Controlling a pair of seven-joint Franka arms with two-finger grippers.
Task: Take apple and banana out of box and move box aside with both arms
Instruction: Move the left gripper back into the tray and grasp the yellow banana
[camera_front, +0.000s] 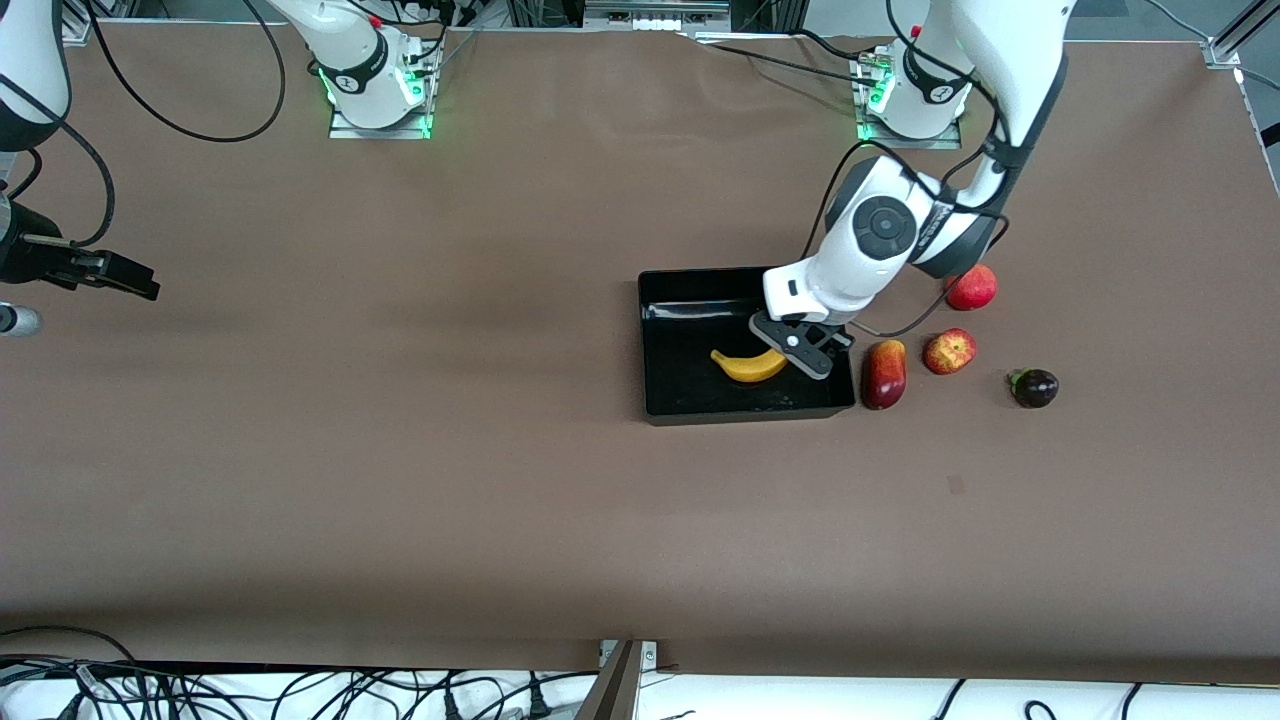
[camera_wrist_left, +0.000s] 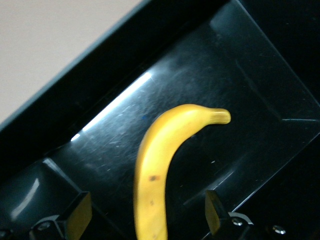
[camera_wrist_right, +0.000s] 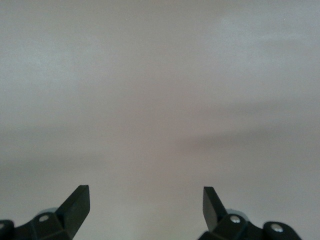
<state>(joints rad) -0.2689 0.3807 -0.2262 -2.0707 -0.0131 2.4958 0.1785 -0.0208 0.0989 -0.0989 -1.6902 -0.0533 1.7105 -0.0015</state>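
The yellow banana (camera_front: 748, 366) lies on the floor of the black box (camera_front: 690, 392), which sits mid-table toward the left arm's end. My left gripper (camera_front: 802, 350) hangs low over the box, open. In the left wrist view the banana (camera_wrist_left: 160, 165) runs between the two fingers of my left gripper (camera_wrist_left: 146, 200) with a gap on each side. The small red apple (camera_front: 949, 351) with yellow blotches rests on the table beside the box. My right gripper (camera_front: 130, 280) waits open over bare table at the right arm's end, with nothing between the fingers of the right gripper (camera_wrist_right: 145, 192).
A dark-red mango (camera_front: 884, 373) lies right against the box's outer wall, next to the apple. A round red pomegranate (camera_front: 971, 288) sits farther from the front camera than the apple. A small dark purple fruit (camera_front: 1034, 387) lies beside them.
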